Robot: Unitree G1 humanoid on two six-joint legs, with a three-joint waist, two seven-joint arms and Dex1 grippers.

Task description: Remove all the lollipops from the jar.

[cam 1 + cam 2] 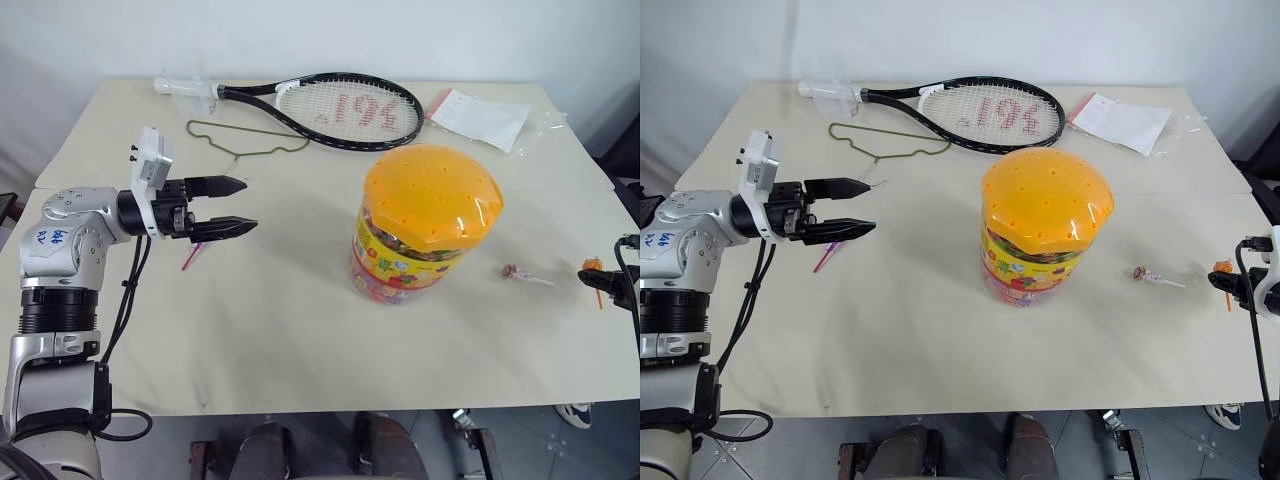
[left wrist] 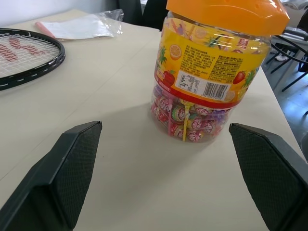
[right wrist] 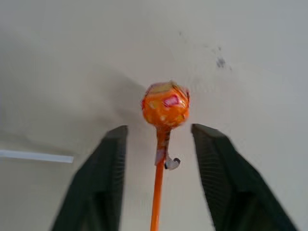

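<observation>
- Orange lollipop [image 3: 165, 105] lay on table [image 1: 300, 330] between parted fingers of right gripper [image 3: 160, 139], ungripped.
- Jar [image 1: 428, 224] stood mid-table, lid on, well beyond spread-open left gripper [image 1: 236, 207].

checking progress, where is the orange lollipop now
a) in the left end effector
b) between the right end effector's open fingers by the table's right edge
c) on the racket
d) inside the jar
b: the orange lollipop sits between the right end effector's parted fingers, over the table.

left tool [image 1: 232, 207] agape, right tool [image 3: 159, 137] parted
</observation>
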